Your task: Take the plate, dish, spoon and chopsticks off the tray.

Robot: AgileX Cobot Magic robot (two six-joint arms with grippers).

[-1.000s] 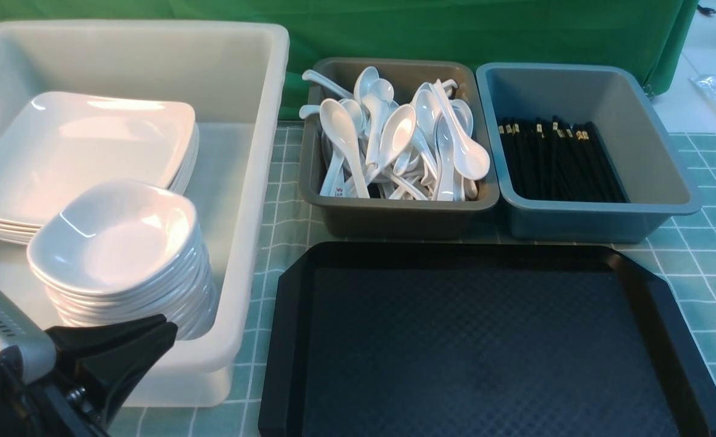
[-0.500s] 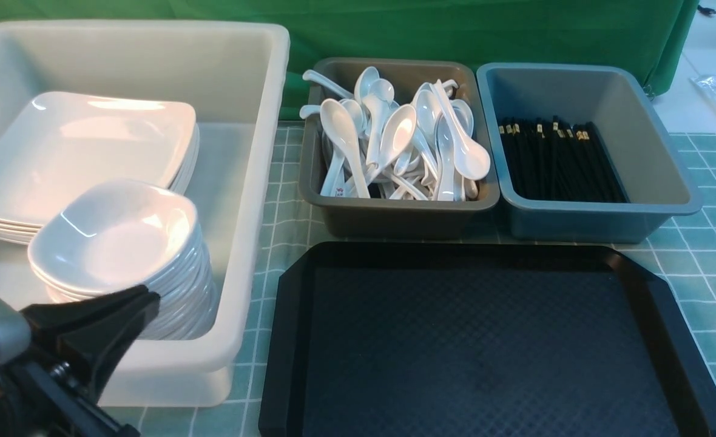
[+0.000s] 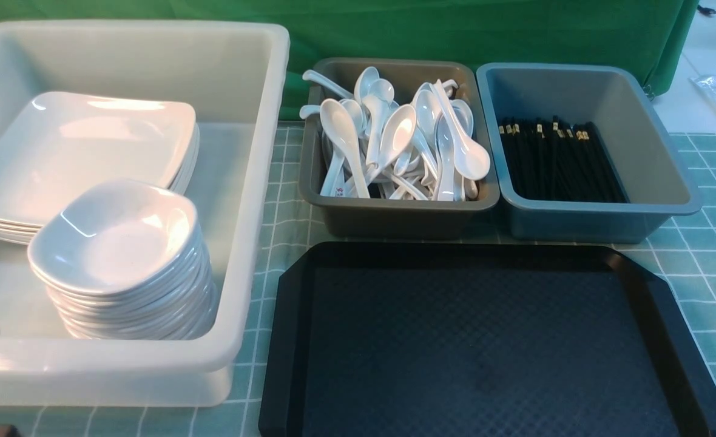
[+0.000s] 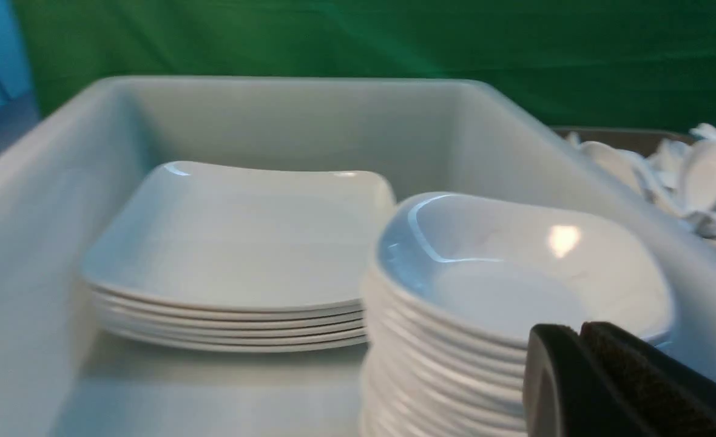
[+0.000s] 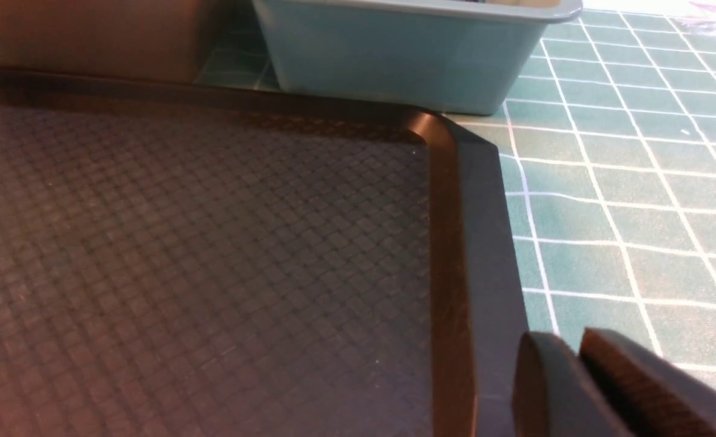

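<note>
Tray [image 3: 479, 340] bare. My left hand [image 4: 579, 376] closed, empty, beside the dish stack [image 4: 503, 285]; drawing back clear of it. Right hand [image 5: 576, 388]: empty; can't tell how far open.

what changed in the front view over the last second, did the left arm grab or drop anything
The left gripper drew back toward the robot, from in front of the stack of small dishes to almost out of the front view's lower left corner. It stayed shut, holding nothing, and took or released nothing. The plates, spoons, chopsticks and bare tray did not move.
</note>
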